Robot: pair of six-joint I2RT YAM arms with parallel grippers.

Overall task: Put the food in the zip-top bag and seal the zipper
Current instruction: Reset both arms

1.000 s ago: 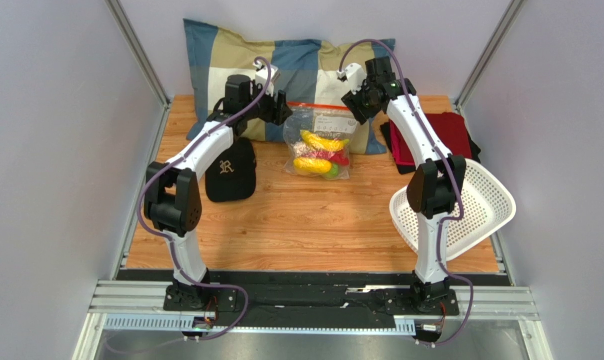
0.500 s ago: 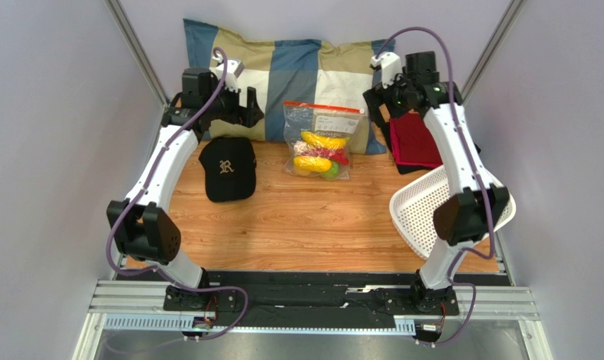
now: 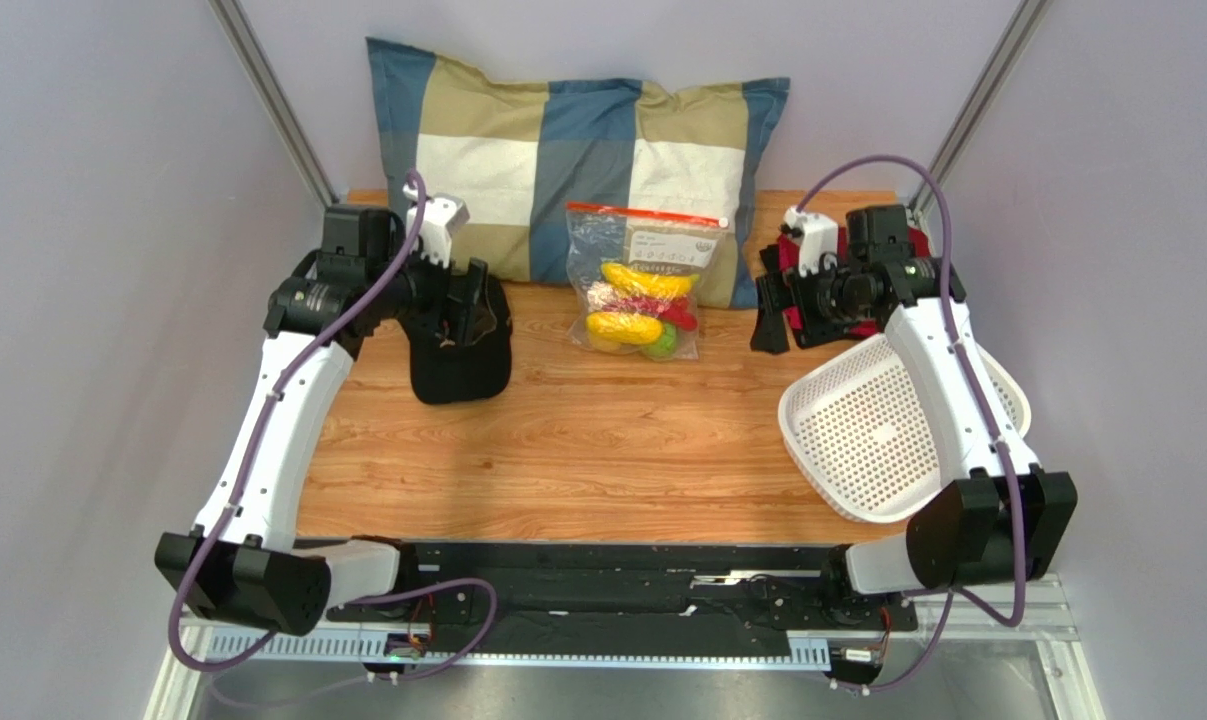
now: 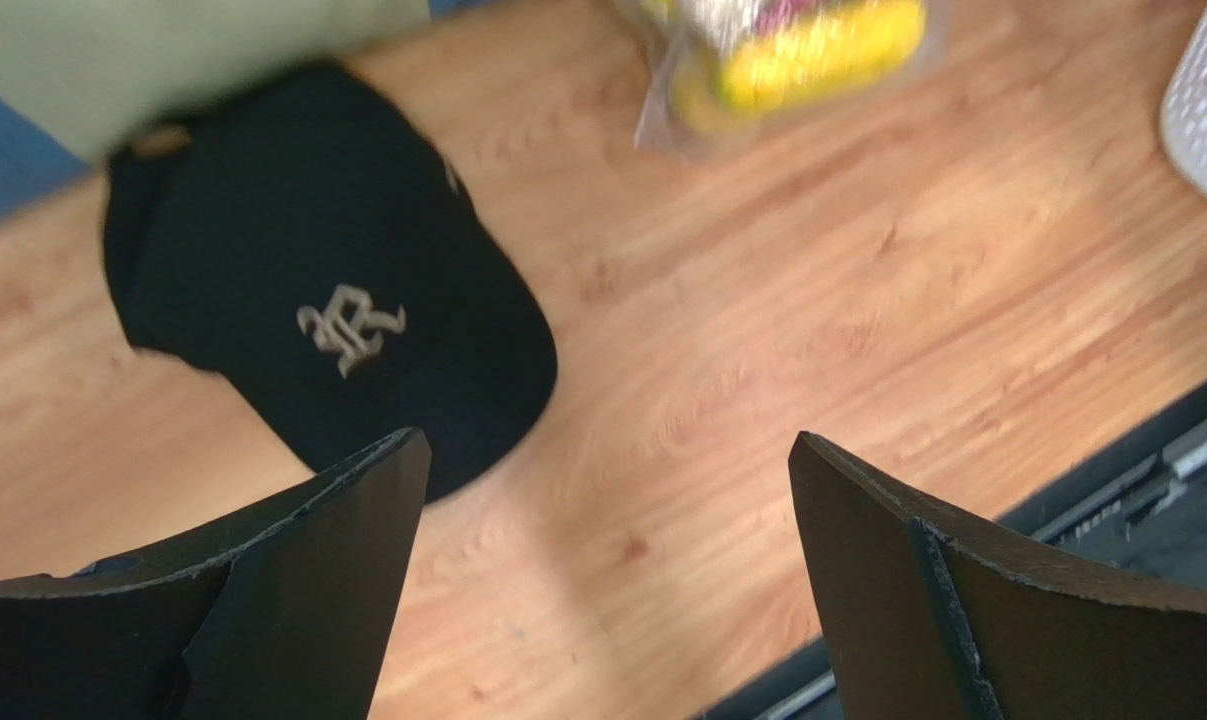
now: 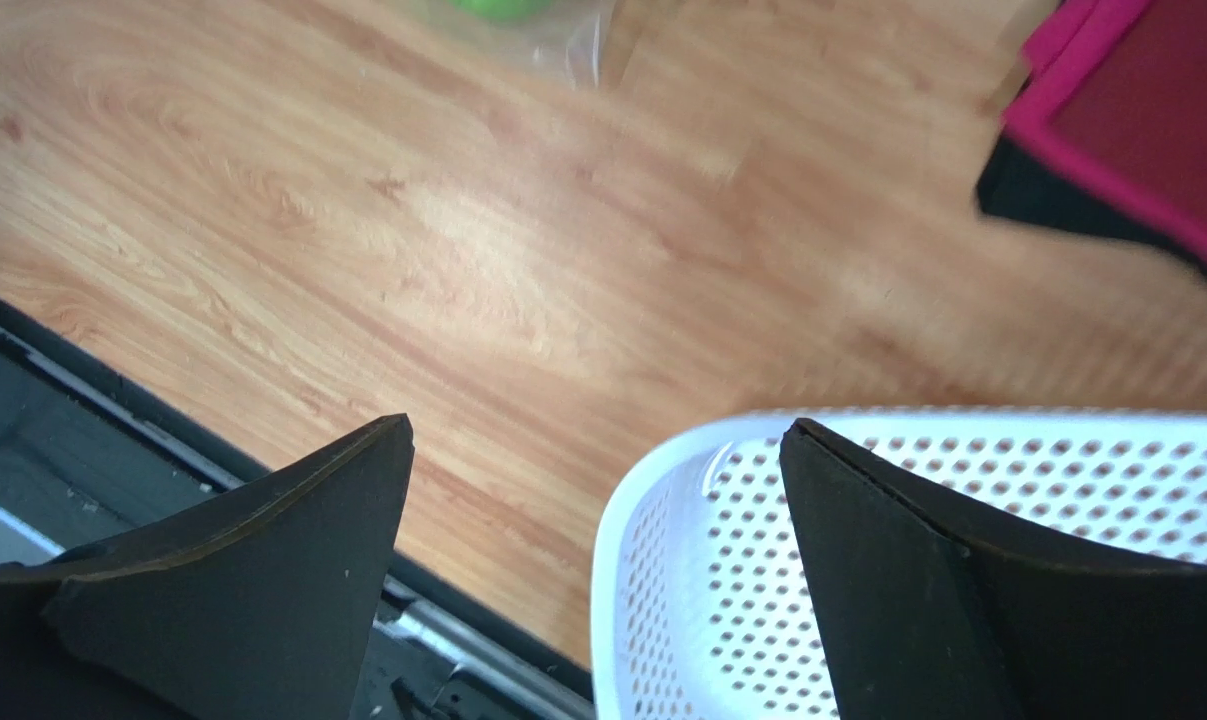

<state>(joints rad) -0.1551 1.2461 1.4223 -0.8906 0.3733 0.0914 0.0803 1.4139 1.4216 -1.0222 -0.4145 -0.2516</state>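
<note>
The zip-top bag [image 3: 642, 281] stands against the pillow at the back middle, its orange-red zipper [image 3: 648, 213] along the top edge. The food is inside it: a yellow banana [image 3: 647, 282], a yellow piece [image 3: 621, 327], a red piece [image 3: 683, 317] and a green piece [image 3: 662, 345]. The bag's lower part shows blurred in the left wrist view [image 4: 797, 45]. My left gripper [image 3: 464, 300] hangs open and empty over a black cap, left of the bag. My right gripper [image 3: 773, 311] is open and empty, right of the bag, above the basket's rim.
A black cap [image 3: 459, 353] with a white emblem [image 4: 346, 327] lies left of the bag. A white perforated basket [image 3: 872, 435] sits at the right, its rim [image 5: 684, 495] under my right gripper. A checked pillow [image 3: 564, 143] lies at the back. Red cloth [image 5: 1150, 135] lies at the back right.
Both arms have pulled away from the bag's mouth: the left one swung left and nearer, over the cap; the right one swung right and nearer, over the basket. The bag has stayed put.
</note>
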